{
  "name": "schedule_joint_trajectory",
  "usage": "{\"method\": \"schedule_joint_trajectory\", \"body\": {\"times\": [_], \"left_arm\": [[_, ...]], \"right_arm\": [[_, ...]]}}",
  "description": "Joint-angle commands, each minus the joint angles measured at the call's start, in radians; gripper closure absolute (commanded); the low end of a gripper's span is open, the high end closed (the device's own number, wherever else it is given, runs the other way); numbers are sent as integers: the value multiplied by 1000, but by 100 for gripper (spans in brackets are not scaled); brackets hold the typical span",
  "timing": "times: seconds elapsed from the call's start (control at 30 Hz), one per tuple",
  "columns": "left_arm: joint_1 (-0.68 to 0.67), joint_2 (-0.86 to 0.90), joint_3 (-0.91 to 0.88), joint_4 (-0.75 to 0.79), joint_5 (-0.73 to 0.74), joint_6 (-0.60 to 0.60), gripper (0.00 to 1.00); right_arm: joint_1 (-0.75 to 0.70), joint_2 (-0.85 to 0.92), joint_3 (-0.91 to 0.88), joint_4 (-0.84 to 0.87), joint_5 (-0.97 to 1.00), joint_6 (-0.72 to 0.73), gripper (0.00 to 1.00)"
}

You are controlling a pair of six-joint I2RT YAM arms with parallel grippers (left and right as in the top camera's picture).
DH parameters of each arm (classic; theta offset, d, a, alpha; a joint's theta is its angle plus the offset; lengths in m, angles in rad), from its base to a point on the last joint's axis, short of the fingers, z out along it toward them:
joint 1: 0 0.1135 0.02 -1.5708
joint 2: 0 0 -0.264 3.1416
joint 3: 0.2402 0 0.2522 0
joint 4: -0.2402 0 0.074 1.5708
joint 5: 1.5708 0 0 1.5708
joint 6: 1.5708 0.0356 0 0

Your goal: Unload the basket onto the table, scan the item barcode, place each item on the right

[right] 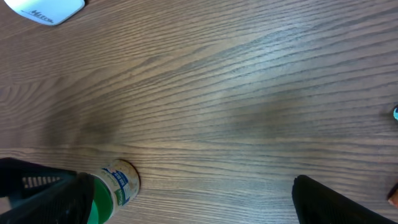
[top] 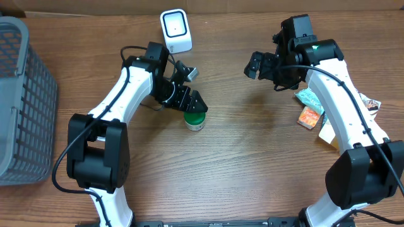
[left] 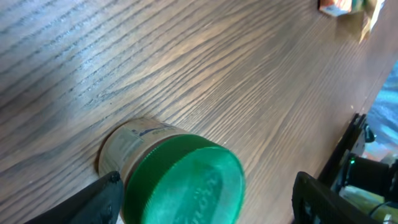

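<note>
Jar [left: 180, 180] with the green lid sits between the open jaws of our left gripper [top: 191, 101]. In the left wrist view one finger [left: 93, 202] is at or against its side, we cannot tell which. The other finger stands clear of the lid, so nothing is clamped and we judge the jar not yet held. It appears to stand lid-up on the wooden table [top: 252, 164], just at the left fingertips in the overhead view.

Our right gripper [top: 257, 65] hangs over bare wood with its jaws spread wide and nothing between them, well apart from the jar. Further out, the white scanner [top: 175, 29] stands near the far edge of the table, beyond our left arm and apart from the jar.

As we read it, the task is at an early stage. The jar is not yet gripped or lifted, and its label is not yet turned toward the scanner. We cannot make out a barcode on the label from these views. Some packets [top: 309, 107] lie by our right arm, and a grey basket [top: 19, 94] stands at the left edge.
</note>
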Motion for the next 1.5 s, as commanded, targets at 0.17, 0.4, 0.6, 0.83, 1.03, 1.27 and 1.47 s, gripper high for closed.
{"method": "schedule_joint_trajectory", "body": {"times": [0.17,0.4,0.6,0.83,1.03,1.27,1.47], "left_arm": [[56,3,219,-242,-439,-425,30],[63,3,212,-336,-470,-449,96],[-1,3,78,-279,-469,-521,96],[-78,3,-29,-121,-403,-564,96],[-104,3,-30,38,-391,-564,96],[-111,3,-30,178,-325,-563,96],[-88,3,-22,206,-333,-560,96]], "right_arm": [[2,-4,-5,7,29,-9,0],[2,-4,-5,11,29,-8,0],[2,-4,-5,21,29,-8,0],[2,-4,-5,19,29,-8,0],[2,-4,-5,16,21,-8,0],[24,-4,-36,35,-2,-11,0],[102,2,-88,100,-135,-336,0]]}}
